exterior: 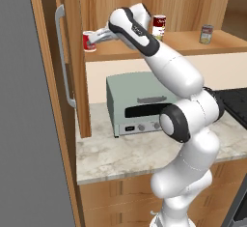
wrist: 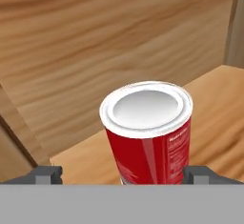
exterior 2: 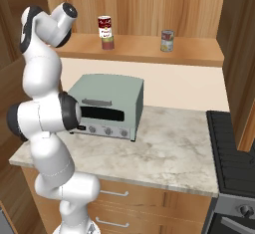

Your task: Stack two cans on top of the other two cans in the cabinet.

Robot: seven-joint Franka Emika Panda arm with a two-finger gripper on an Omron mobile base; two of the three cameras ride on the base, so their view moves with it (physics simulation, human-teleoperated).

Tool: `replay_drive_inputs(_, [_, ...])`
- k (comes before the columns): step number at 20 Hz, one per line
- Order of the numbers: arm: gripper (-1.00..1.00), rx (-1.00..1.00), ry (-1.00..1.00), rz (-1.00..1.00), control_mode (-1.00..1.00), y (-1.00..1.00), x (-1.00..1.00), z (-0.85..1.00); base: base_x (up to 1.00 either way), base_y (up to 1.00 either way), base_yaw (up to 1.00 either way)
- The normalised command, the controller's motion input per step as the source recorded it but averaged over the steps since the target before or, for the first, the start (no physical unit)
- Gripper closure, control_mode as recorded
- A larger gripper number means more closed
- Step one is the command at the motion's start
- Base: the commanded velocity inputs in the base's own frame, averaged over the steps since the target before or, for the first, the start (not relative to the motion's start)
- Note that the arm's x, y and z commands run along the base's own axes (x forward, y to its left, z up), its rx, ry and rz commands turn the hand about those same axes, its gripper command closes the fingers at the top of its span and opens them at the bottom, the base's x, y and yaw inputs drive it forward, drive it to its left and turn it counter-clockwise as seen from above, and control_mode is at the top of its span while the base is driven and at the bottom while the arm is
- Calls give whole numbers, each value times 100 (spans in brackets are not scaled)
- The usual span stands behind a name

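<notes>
While the fingers [wrist: 122, 174] stand spread either side of the red can [wrist: 147, 132], not gripping, cabinet shelf [exterior: 193, 45] beneath

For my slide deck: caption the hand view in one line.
Open jaws flank a small red metal can with a silver lid standing upright on the light-brown wooden cabinet shelf.

Cabinet shelf [exterior 2: 189, 49] carries a red can [exterior: 89, 41] at its left end, a greenish-grey can [exterior 2: 107, 42] mid-shelf with a dark-red-and-white can [exterior 2: 104, 27] stacked on it, another greenish-grey can [exterior 2: 167, 41] further right; marble table [exterior 2: 169, 153] below carries the toaster oven [exterior 2: 107, 106].
</notes>
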Motion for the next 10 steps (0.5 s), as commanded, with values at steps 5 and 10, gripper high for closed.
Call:
replay_drive_inputs(5, [-100, -4, 0, 0, -100, 3, 13, -3, 0, 0, 0])
replay_drive_inputs(10, [-100, -3, 0, 0, -100, 3, 8, -6, 0, 0, 0])
